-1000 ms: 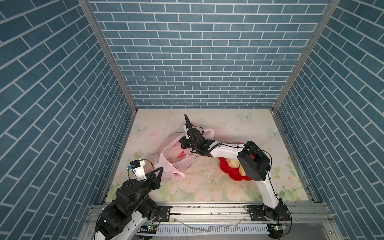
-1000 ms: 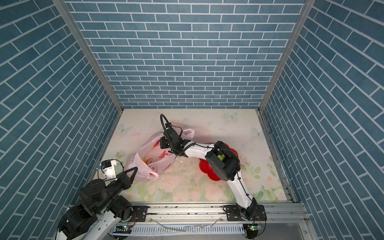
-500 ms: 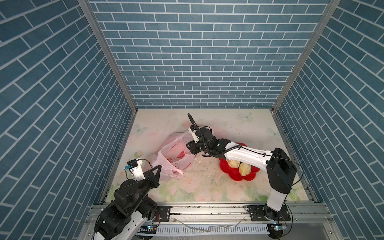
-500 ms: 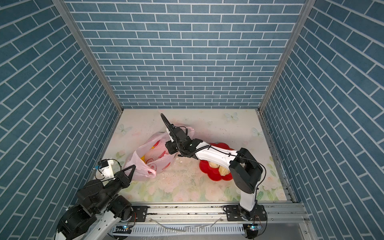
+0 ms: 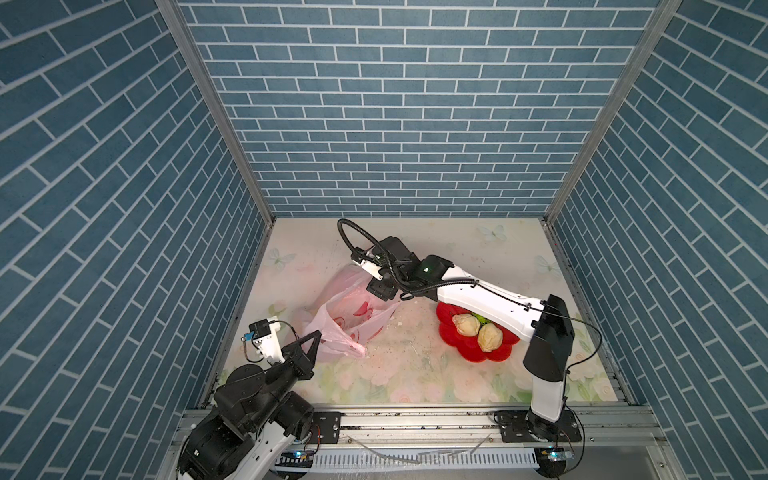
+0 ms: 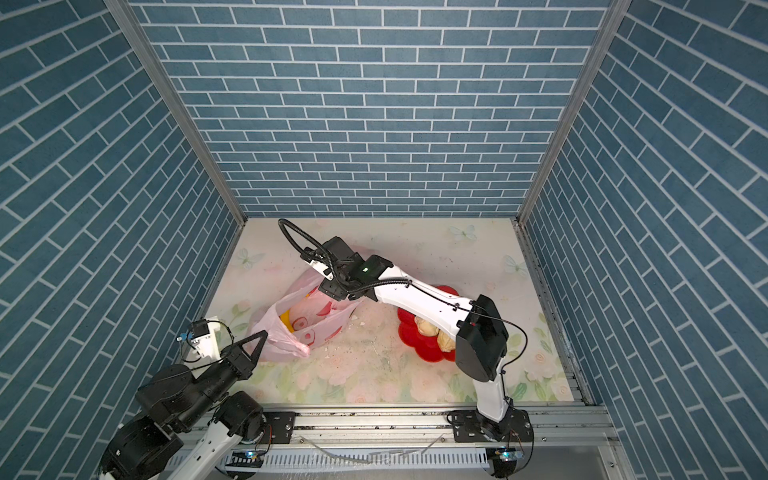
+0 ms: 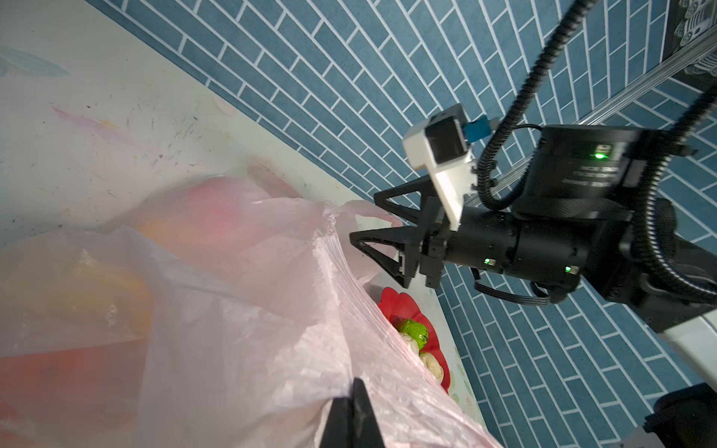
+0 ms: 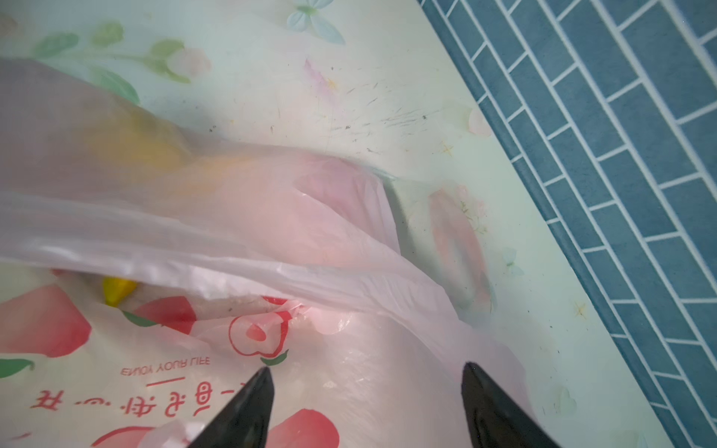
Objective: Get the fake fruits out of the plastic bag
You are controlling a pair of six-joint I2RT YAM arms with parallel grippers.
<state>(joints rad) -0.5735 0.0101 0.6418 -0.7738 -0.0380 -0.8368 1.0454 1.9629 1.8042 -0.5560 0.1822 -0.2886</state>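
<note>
- The table (image 5: 415, 374), covered in a pale floral sheet, carries everything.
- The plastic bag (image 5: 349, 316) lies on the left half of the table. Its pink film is slack and crinkled, and its mouth gapes toward the right arm.
- The right gripper (image 8: 366, 368) hangs just above the far edge of the bag's mouth. Its jaws are spread wide with nothing between them, and only film lies below the tips.
- The left gripper (image 5: 309, 345) sits at the bag's near corner with its jaws pressed together on a pinch of film. In the left wrist view, taut folds run out from the tip.
- The red plate (image 5: 457, 349) sits to the right of the bag and apart from it, partly under the right arm.
- Two cream balls (image 5: 465, 324) and a green bumpy ball (image 7: 414, 332) rest on the plate, so these are already out of the bag.
- A yellow fruit (image 6: 286, 320) shows inside the bag's mouth. An orange blur behind the film may be another fruit, but it is too vague to name.
- The task looks partway done, and the step in hand is the reach for the next fruit.
- The next move calls for lowering the open jaws through the mouth and clear of the upper lip of film. They should close on the yellow fruit alone, not on the plastic, while the left pinch holds the mouth open.
</note>
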